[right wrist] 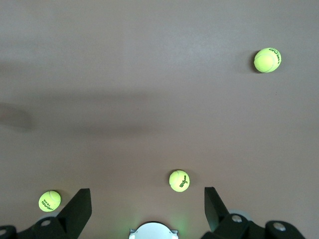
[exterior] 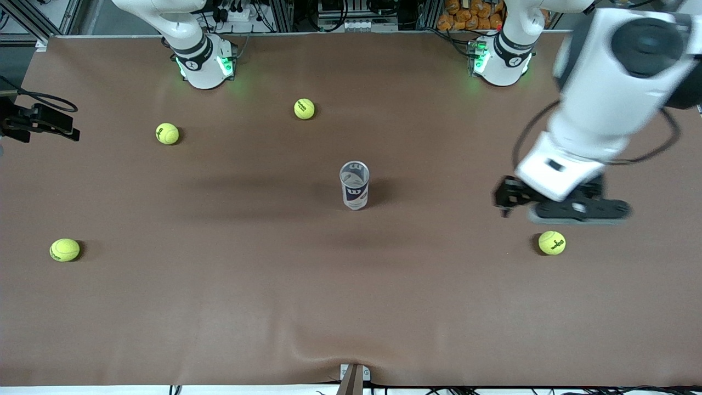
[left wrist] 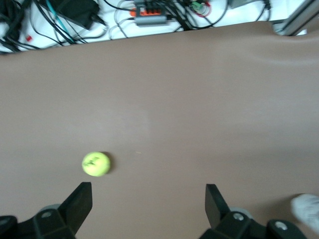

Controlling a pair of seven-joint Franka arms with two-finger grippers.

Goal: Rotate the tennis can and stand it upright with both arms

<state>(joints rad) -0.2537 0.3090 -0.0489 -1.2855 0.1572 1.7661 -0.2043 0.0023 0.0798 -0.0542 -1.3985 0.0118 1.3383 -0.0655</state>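
Observation:
The tennis can stands upright near the middle of the table with its open silvery rim up. No gripper touches it. My left gripper hangs over the table toward the left arm's end, well apart from the can. It is open and empty in the left wrist view, with a tennis ball on the table below it. My right gripper is at the left edge of the front view. It is open and empty, high above the right arm's base. The can is partly in the left wrist view, at its lower right edge.
Several yellow-green tennis balls lie apart on the brown table: one under the left gripper, one near the right arm's end, two nearer the right base. My right gripper sticks in at the right arm's end.

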